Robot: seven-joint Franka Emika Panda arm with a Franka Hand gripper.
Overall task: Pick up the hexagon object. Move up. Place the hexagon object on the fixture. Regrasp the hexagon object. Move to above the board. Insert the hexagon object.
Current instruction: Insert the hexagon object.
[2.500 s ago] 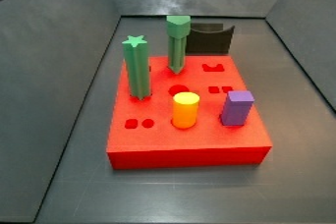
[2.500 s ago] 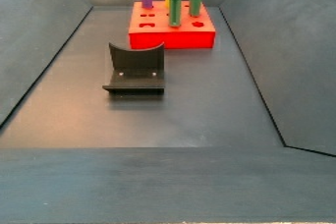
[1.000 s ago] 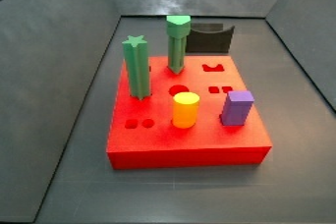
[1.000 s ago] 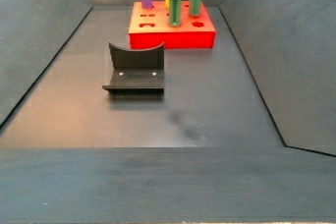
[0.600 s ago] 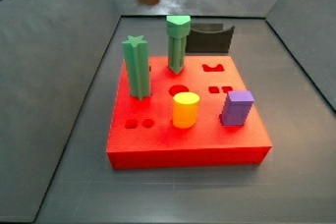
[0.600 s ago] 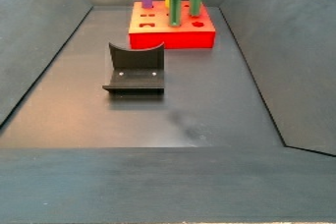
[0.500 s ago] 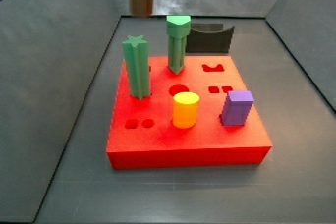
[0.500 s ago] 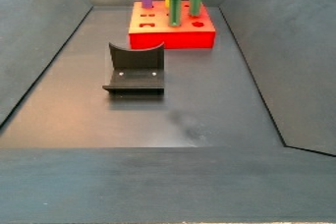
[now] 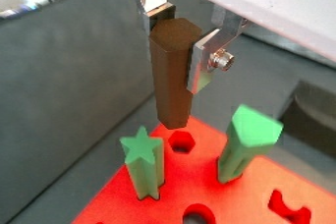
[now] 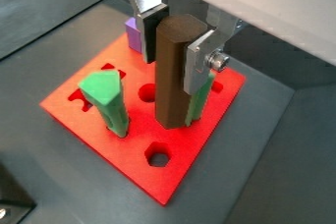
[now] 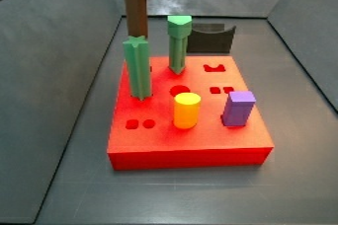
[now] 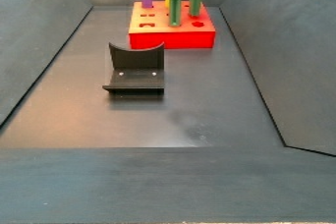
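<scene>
Gripper point(image 9: 175, 33): your jaws were clamped on the peg point(image 9: 171, 76), its long axis upright, tip just over a board point(image 9: 243, 196) hole.

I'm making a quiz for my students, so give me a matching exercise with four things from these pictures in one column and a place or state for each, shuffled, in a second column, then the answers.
Things:
1. hexagon object
2. fixture
3. yellow cylinder
4. star-topped green post

Places or states:
A. on the grey floor, apart from the board
B. held upright in the gripper above the board
C. short and round, beside the purple block
D. tall, standing in the board

Pairs: 1-B, 2-A, 3-C, 4-D
</scene>
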